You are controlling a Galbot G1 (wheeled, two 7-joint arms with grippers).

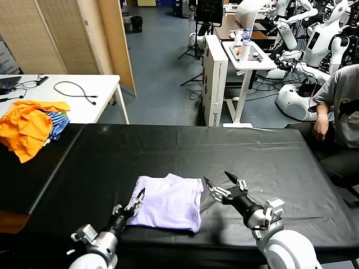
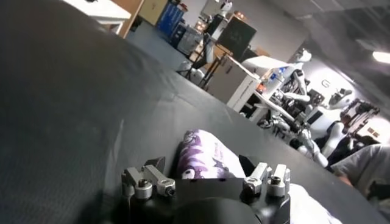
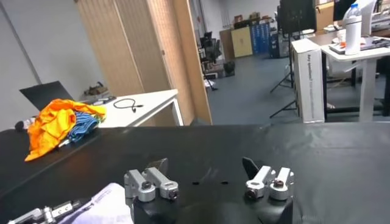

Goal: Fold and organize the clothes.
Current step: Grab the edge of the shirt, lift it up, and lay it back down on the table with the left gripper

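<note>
The pale lavender T-shirt [image 1: 170,203] lies folded on the black table [image 1: 252,157] near the front edge. Its darker purple print shows on a fold in the left wrist view [image 2: 204,157]. My left gripper [image 1: 136,200] is open at the shirt's left edge, low over the table, with that printed fold between its spread fingers [image 2: 157,165]. My right gripper [image 1: 220,184] is open and empty just right of the shirt, apart from it. In the right wrist view [image 3: 205,165] it faces across bare table, and a corner of the shirt [image 3: 108,204] shows beside it.
Bright orange garments [image 1: 27,126] and a blue-and-white striped garment [image 1: 58,124] are piled at the table's far left. A white desk [image 1: 84,95] with cables stands behind them. A seated person [image 1: 342,109] is at the far right edge.
</note>
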